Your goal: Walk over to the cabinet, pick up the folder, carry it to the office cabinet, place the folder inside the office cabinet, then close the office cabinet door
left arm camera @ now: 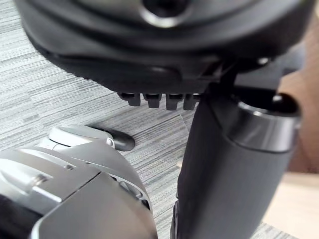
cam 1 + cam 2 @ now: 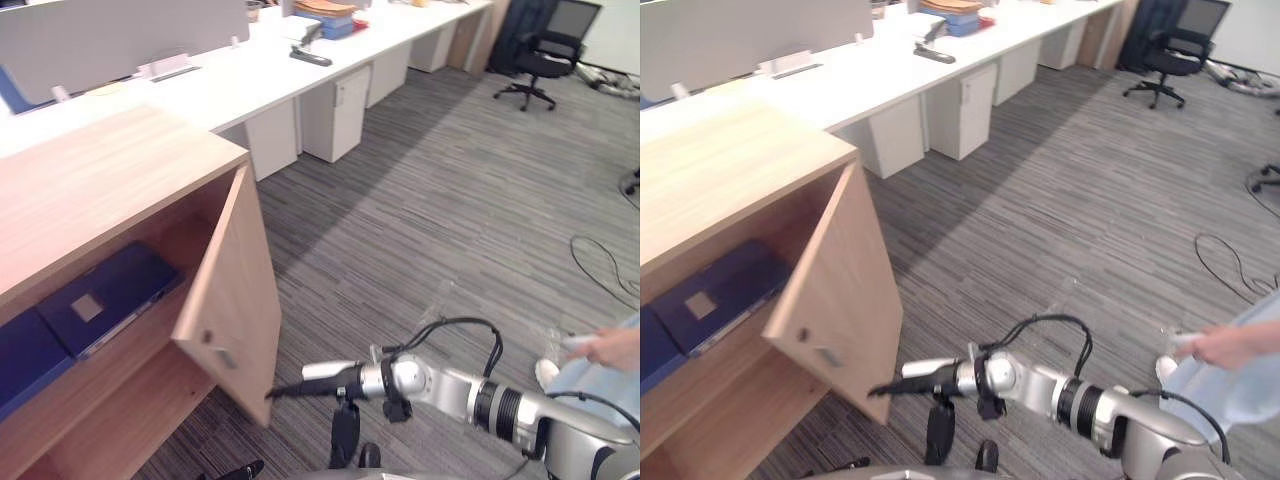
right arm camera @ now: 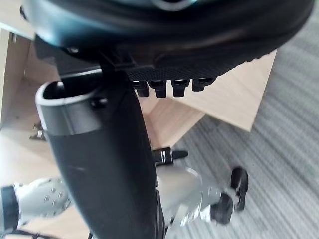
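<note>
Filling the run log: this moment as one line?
folder: on shelf inside office cabinet | door: half open | right hand: fingers straight, at door's lower corner | left hand: idle

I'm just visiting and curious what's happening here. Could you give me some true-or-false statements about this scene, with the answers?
1. The cabinet door is open. True.
2. A blue folder lies inside the cabinet. True.
3. The right robot hand holds the folder. False: the hand is by the door's lower corner, and the folder lies in the cabinet.
4. The chair stands beside the cabinet. False: it is far off, past the desks.
5. A person is at the right. True.
</note>
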Controlling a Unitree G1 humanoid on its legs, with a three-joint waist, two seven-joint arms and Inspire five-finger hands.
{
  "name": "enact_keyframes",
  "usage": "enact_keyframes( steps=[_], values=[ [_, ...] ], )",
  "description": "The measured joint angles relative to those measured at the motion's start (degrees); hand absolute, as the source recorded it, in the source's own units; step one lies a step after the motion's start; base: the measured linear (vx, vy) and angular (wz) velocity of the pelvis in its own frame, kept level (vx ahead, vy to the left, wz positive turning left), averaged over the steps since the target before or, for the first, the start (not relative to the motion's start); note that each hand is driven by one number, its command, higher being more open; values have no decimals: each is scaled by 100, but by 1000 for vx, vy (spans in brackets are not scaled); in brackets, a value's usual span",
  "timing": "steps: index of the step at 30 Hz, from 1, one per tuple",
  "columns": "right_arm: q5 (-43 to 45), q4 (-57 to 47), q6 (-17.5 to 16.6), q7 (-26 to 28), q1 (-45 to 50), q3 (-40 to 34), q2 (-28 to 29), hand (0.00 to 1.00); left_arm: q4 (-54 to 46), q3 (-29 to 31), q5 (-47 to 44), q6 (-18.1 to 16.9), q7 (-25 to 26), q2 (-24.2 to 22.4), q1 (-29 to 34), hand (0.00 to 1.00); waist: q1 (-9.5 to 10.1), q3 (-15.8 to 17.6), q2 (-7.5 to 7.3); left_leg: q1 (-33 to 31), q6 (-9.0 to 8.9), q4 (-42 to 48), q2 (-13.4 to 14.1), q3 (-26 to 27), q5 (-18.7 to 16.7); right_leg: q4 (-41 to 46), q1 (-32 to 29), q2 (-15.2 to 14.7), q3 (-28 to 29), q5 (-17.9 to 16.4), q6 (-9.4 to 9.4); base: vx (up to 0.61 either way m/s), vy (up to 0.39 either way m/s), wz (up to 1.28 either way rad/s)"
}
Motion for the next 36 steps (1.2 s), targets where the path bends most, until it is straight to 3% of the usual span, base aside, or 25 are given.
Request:
enact_keyframes(
  steps=[6,12,15,17,18,19,20,21,22,23,24,25,27,29,30,32,36],
  values=[
    [-311,278,67,52,351,-81,-17,100,-3,93,60,0,-27,23,101,100,17,-8,21,-80,35,-1,-197,-296,42,0,82,-243,-215,1,139,-20,68,24],
    [-1304,1242,170,-117,627,-578,755,100,-8,85,59,-1,-73,-67,71,100,89,62,176,-101,103,-8,-332,-801,90,6,351,-436,-679,-93,250,-10,65,45],
    [-1884,2191,190,-459,804,-937,1190,100,-10,-108,60,1,-65,-300,-20,100,131,126,398,-114,178,22,-543,-1520,211,824,457,-879,-1330,-596,388,25,116,132],
    [-2765,3083,247,-789,1182,-1597,1548,100,-106,-509,89,-8,-68,-312,-57,100,135,149,449,-155,302,135,-1014,-2571,275,2204,574,-1672,-1893,-1366,415,27,98,229],
    [-2922,3341,251,-871,1263,-1819,1626,100,-165,-623,106,-6,-50,-332,-61,100,138,141,442,-163,382,143,-1122,-2828,277,2406,583,-1771,-1703,-1473,277,-6,17,237],
    [-3112,3891,264,-1001,1381,-2346,1853,100,-307,-853,118,-14,-4,-332,-75,100,129,99,430,-306,466,192,-1287,-3333,293,2617,523,-1799,-876,-1657,183,-29,-80,229],
    [-3178,4433,373,-1204,1411,-3021,2130,100,-440,-1076,108,-27,25,-257,-55,100,125,69,345,-556,464,253,-1519,-3844,308,2531,478,-1606,291,-2100,165,-23,-134,228],
    [-3164,4665,445,-1330,1410,-3365,2247,100,-510,-1141,103,-34,39,-225,-48,100,123,35,252,-710,470,248,-1656,-4041,319,2463,403,-1498,859,-2276,213,22,-215,194],
    [-3120,4926,591,-1515,1416,-3908,2355,100,-630,-1199,93,-34,65,-217,-58,100,107,19,160,-913,468,251,-1833,-4317,365,2289,377,-1382,1573,-2601,337,48,-191,157],
    [-3085,5101,727,-1707,1446,-4365,2369,100,-689,-1299,54,-27,79,-239,-54,100,104,52,198,-1035,447,277,-1904,-4590,416,2167,468,-1241,1771,-2685,679,74,-228,168],
    [-2867,5296,930,-2010,1580,-4986,2377,100,-691,-1338,53,27,86,-286,-18,100,133,154,329,-1041,475,267,-1897,-4771,489,2120,625,-1080,1779,-2685,701,46,-206,129],
    [-2705,5294,1064,-2194,1738,-5266,2373,100,-690,-1322,47,96,102,-349,57,100,148,134,395,-1032,324,240,-1841,-4829,642,2166,680,-1038,1665,-2696,802,69,-237,105],
    [-1881,5126,1249,-2484,2067,-5829,2324,100,-704,-1323,76,168,110,-336,79,100,66,126,389,-990,203,217,-1802,-4850,709,2157,916,-1011,1333,-2762,762,83,-180,76],
    [-1065,4840,1310,-2860,2457,-6649,2341,100,-1004,-1323,65,118,80,-349,56,100,0,100,245,-1052,66,98,-1715,-4859,852,2100,1040,-907,889,-2839,691,93,-189,82],
    [-1018,4801,1316,-2885,2497,-6721,2346,100,-1031,-1322,64,116,76,-348,59,100,-1,94,227,-1066,69,87,-1710,-4860,872,2092,1044,-899,848,-2843,684,62,-162,75],
    [-812,4686,1386,-2961,2623,-7213,2430,100,-1157,-1317,52,78,17,-309,-12,100,-31,133,48,-1103,33,-72,-1660,-4843,1063,1992,1167,-829,460,-2866,638,37,-109,77],
    [-825,4554,1411,-2981,2656,-7564,2678,100,-1310,-1238,2,65,-109,-328,-12,100,-12,238,-32,-1084,-79,-329,-1498,-4912,1281,1926,1294,-655,69,-2877,553,3,-96,57]
  ],
)
